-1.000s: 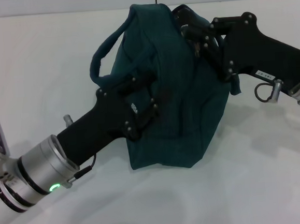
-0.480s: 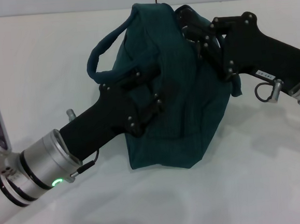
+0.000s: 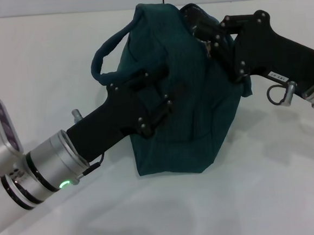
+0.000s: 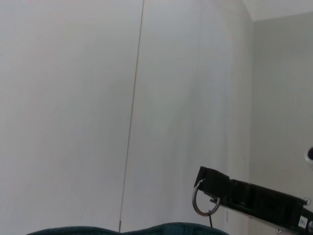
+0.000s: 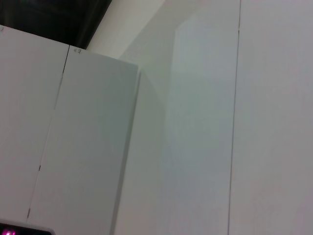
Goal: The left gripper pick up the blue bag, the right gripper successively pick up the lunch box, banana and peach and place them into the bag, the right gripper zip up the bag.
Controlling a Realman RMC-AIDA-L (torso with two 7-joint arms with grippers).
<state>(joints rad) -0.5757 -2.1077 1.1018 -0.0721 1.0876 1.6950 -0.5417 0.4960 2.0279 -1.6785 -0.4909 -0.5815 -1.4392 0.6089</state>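
Observation:
The blue bag (image 3: 191,101) stands on the white table in the head view, its loop handle (image 3: 104,53) sticking out to the left. My left gripper (image 3: 163,98) reaches in from the lower left and is part open against the bag's front side fabric. My right gripper (image 3: 208,40) comes from the right and is shut at the bag's top edge, on the zipper pull. The bag's top edge also shows in the left wrist view (image 4: 161,228), with the right arm (image 4: 254,200) behind it. The lunch box, banana and peach are not in view.
The white table (image 3: 271,184) spreads around the bag. A white wall (image 4: 73,107) rises behind it. The right wrist view shows only wall panels (image 5: 195,122). A wire ring (image 3: 277,94) hangs under the right wrist.
My left arm has shifted a little to the right, still against the bag, and the bag has tilted slightly. The right gripper has stayed at the bag's top.

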